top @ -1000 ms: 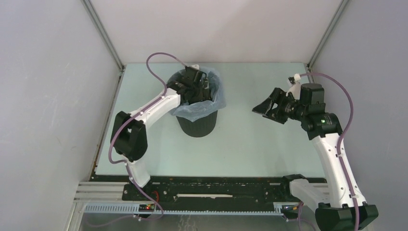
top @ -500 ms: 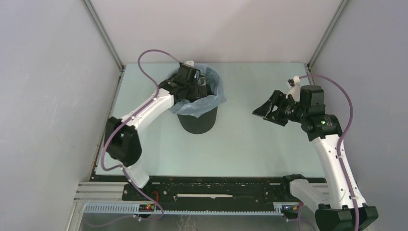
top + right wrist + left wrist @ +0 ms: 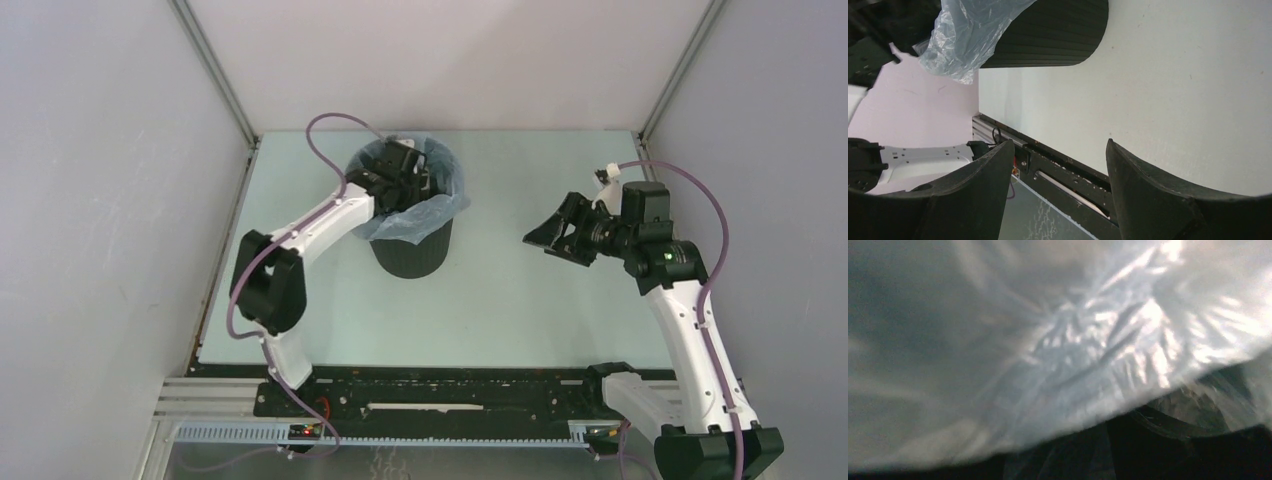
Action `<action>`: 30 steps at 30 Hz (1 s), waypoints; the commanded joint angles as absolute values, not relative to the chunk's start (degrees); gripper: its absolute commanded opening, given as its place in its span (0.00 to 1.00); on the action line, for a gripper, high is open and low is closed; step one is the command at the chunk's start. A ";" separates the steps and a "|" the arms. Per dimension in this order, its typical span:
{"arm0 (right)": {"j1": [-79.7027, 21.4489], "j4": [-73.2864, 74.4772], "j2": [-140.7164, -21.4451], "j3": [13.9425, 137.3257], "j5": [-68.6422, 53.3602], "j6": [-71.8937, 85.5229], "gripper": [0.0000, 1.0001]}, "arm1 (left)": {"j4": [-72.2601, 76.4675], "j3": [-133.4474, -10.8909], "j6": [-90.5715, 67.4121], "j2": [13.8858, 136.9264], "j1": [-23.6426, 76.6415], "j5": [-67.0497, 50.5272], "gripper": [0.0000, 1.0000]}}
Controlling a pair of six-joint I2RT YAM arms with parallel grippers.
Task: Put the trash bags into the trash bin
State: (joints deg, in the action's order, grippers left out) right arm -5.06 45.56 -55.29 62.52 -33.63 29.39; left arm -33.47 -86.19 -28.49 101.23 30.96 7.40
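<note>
The black trash bin (image 3: 410, 255) stands at the back left of the table. The pale grey-blue trash bag (image 3: 405, 222) lines its mouth and hangs over the near rim. My left gripper (image 3: 408, 180) reaches down into the bin's mouth, its fingers hidden by the bag and rim. In the left wrist view wrinkled bag film (image 3: 1048, 350) fills almost everything and the dark fingers show only partly at the bottom edge. My right gripper (image 3: 545, 233) is open and empty, held above the table to the right of the bin. The right wrist view shows its gripper (image 3: 1059, 145) open, with the bin (image 3: 1048, 35) and bag (image 3: 968, 35) beyond.
The pale green table (image 3: 520, 310) is boxed in by grey walls at the left, back and right. A black and aluminium rail (image 3: 450, 400) runs along the near edge. The left arm's white link (image 3: 320, 225) leans toward the bin from the near left.
My left gripper shifted toward the bin's far-left rim half a second ago and has now moved back, staying at the mouth. The bag's edge shifted with it. The right arm has sunk very slightly.
</note>
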 commanded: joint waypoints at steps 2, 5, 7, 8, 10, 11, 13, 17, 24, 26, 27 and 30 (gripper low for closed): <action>-4.65 45.10 -53.27 62.40 -34.46 27.72 0.76 | -27.58 -85.57 -28.82 105.63 31.55 6.83 0.67; -4.59 45.54 -53.12 62.36 -34.32 27.59 0.76 | -25.89 -84.63 -29.82 107.82 31.37 6.67 0.65; -4.57 45.81 -52.98 62.40 -34.30 27.68 0.76 | -24.50 -84.28 -29.82 108.05 31.54 6.55 0.66; -4.57 45.95 -52.95 62.38 -34.07 27.62 0.76 | -23.97 -83.83 -29.78 108.31 31.51 7.04 0.66; -4.56 45.98 -53.05 62.40 -33.72 27.47 0.76 | -23.51 -83.32 -29.77 109.15 31.46 7.69 0.66; -4.57 45.93 -53.10 62.40 -33.81 27.59 0.76 | -22.91 -82.77 -29.62 109.39 31.46 7.89 0.66; -4.57 45.90 -53.09 62.34 -33.90 27.73 0.76 | -20.34 -80.07 -29.99 109.14 31.46 8.38 0.65; -4.57 45.88 -53.09 61.98 -34.18 27.85 0.76 | -13.80 -74.51 -30.00 108.58 31.53 7.58 0.63; -4.48 45.92 -52.86 61.66 -34.65 27.95 0.76 | -14.23 -74.71 -28.62 109.76 31.37 8.43 0.68; -4.44 45.97 -52.93 61.70 -34.71 28.05 0.76 | -16.55 -76.91 -28.89 109.31 31.38 8.27 0.74; -4.49 45.86 -52.99 61.70 -34.80 28.08 0.76 | -17.68 -78.20 -29.40 108.70 31.38 8.52 0.76; -4.50 45.53 -53.04 61.64 -35.06 28.34 0.76 | -20.84 -81.32 -30.85 106.19 31.42 8.05 0.82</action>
